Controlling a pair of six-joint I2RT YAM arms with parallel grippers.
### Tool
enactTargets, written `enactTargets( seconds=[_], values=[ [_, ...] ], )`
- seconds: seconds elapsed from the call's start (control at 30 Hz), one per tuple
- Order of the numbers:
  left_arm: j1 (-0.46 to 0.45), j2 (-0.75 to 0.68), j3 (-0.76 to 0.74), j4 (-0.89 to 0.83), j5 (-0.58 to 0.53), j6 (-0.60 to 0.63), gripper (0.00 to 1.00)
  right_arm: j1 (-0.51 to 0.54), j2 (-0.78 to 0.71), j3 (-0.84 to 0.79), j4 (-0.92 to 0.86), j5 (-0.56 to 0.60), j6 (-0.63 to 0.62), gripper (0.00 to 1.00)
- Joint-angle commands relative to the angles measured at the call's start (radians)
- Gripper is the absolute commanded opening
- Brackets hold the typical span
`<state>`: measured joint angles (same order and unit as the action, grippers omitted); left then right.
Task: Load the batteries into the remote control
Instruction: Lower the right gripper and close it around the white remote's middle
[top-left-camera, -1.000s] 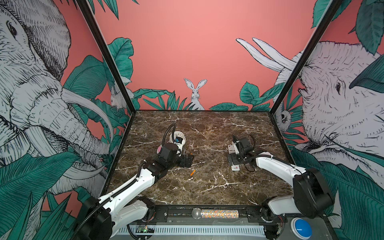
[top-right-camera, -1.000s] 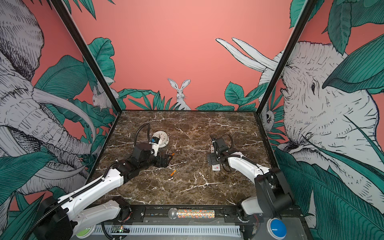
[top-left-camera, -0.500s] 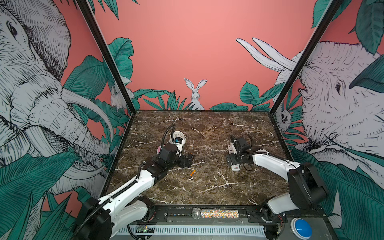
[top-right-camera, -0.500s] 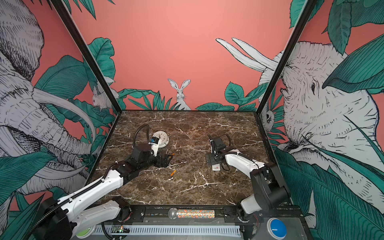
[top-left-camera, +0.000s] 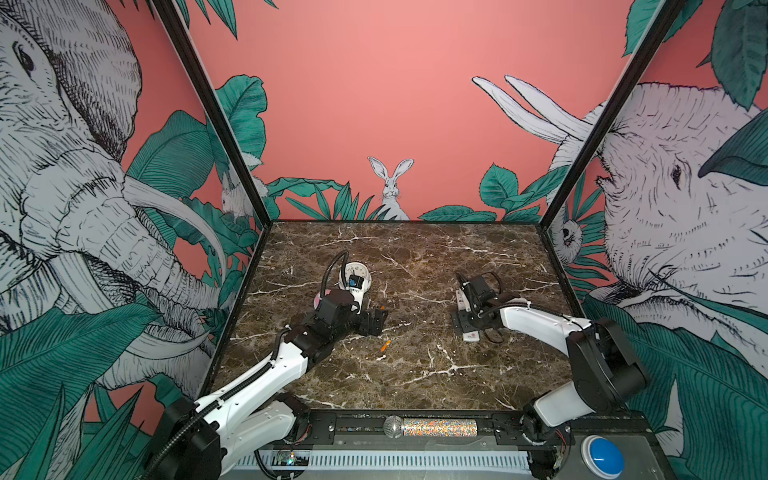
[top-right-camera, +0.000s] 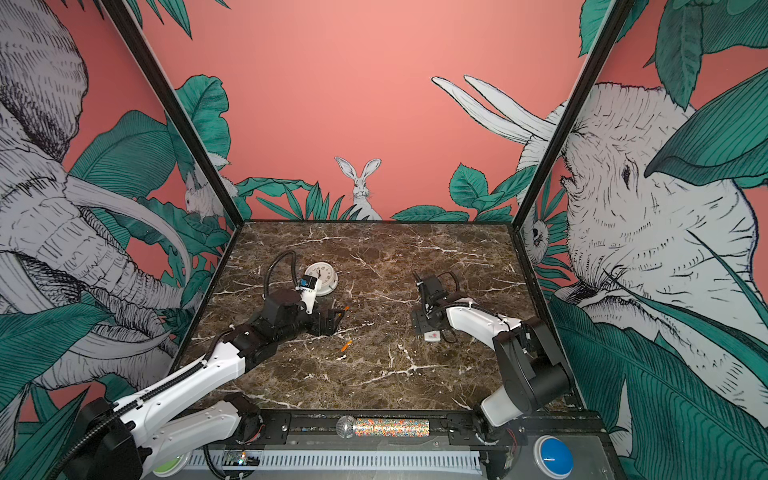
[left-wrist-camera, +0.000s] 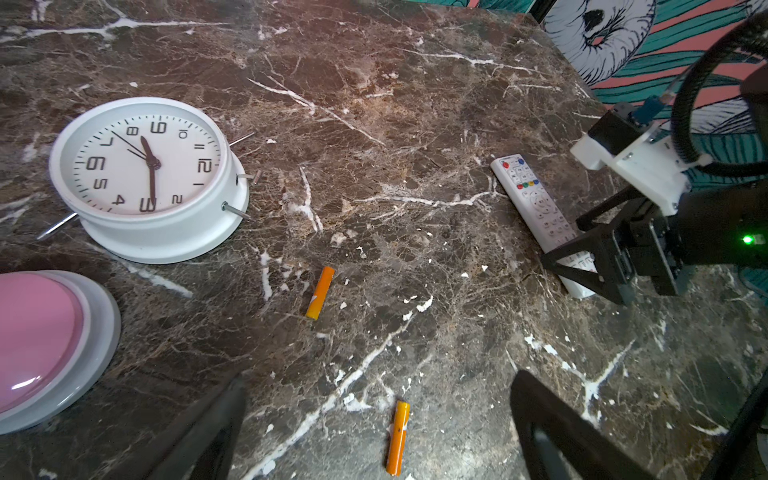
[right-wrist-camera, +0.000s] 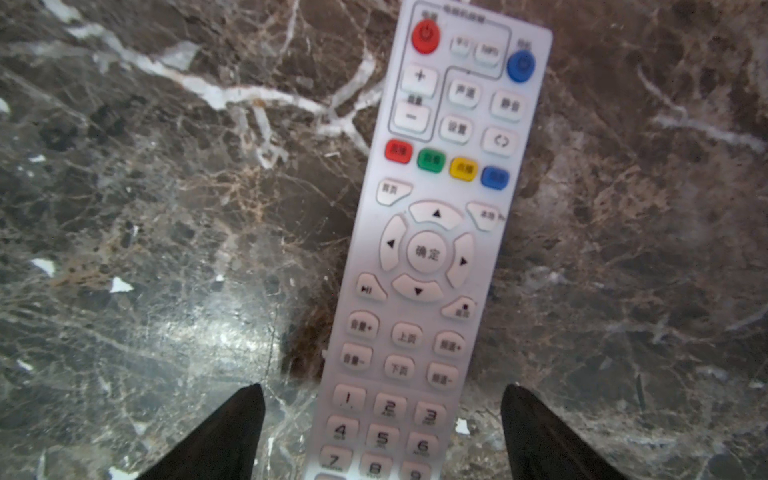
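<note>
The white remote control (right-wrist-camera: 432, 249) lies buttons up on the marble, and its red-logo end (top-left-camera: 471, 336) shows in both top views. My right gripper (right-wrist-camera: 382, 386) is open and straddles its number keys, with both fingers clear of its sides. Two orange batteries lie loose on the table. In both top views one battery (top-left-camera: 382, 308) is by the left fingertips and the other (top-left-camera: 385, 345) is nearer the front. In the left wrist view one battery (left-wrist-camera: 398, 437) lies between the fingers of my open left gripper (left-wrist-camera: 379, 376), and a second battery (left-wrist-camera: 320, 293) lies beyond it.
A round white clock (top-left-camera: 357, 276) lies face up behind the left arm, beside a pink dome button (left-wrist-camera: 41, 332). A glittery microphone (top-left-camera: 432, 427) rests on the front rail, and a blue button (top-left-camera: 602, 455) sits at the front right. Printed walls close three sides.
The right arm has swung its elbow and settled the gripper lower over the remote, its jaws narrowing slightly. The left arm has hardly moved. Both batteries and the remote lie where they were.
</note>
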<state>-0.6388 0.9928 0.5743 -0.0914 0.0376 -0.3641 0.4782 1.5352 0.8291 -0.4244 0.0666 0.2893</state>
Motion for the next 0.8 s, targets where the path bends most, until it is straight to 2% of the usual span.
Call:
enactTargets(
  seconds=[0.0, 0.57, 0.77],
  values=[
    [-0.004, -0.040, -0.019, 0.013, -0.042, 0.010, 0.99, 0.007, 0.013, -0.010, -0.014, 0.006, 0.021, 0.90],
    [-0.003, -0.091, -0.017, 0.006, -0.066, 0.022, 0.98, 0.016, 0.031, -0.016, -0.028, 0.034, 0.042, 0.75],
    [-0.003, -0.111, -0.023, -0.002, -0.062, 0.022, 0.98, 0.021, 0.034, -0.015, -0.030, 0.041, 0.042, 0.67]
  ],
)
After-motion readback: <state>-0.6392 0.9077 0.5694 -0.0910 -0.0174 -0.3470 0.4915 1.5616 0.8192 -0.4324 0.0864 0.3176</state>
